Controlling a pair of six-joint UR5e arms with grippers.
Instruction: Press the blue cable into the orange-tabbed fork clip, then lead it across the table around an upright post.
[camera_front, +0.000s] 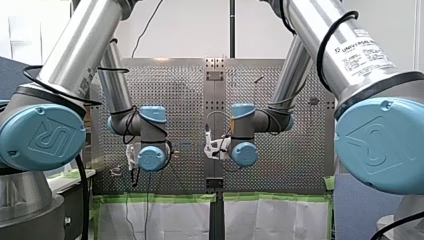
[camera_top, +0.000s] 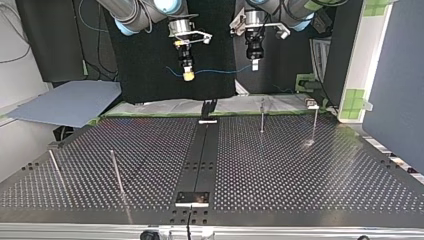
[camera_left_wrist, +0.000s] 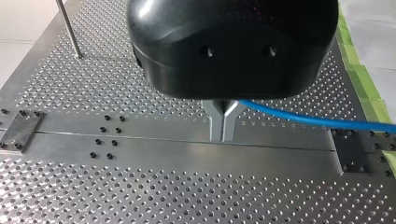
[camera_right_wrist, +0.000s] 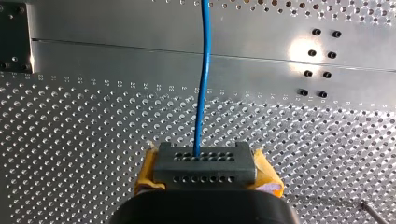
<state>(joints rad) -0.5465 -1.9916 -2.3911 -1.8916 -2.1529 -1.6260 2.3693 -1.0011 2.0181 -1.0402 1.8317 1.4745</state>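
Observation:
The blue cable (camera_top: 220, 71) hangs taut in the air between both grippers, high above the far edge of the perforated table (camera_top: 300, 165). My left gripper (camera_left_wrist: 223, 127) has its metal fingers shut on the blue cable (camera_left_wrist: 317, 120), which runs off sideways from between them. My right gripper (camera_right_wrist: 205, 161), with yellow pads, is shut on the blue cable (camera_right_wrist: 203, 84), which leads straight ahead from it. In the top view my left gripper (camera_top: 254, 64) hangs right of my right gripper (camera_top: 188, 75). I cannot make out the orange-tabbed fork clip.
Thin upright posts stand on the table: two at the top view's far right (camera_top: 262, 117) (camera_top: 315, 125) and two at its near left (camera_top: 117, 172) (camera_top: 56, 170). A dark centre strip (camera_top: 202, 150) runs across the table. A grey-blue sheet (camera_top: 70, 102) lies beyond the far left corner.

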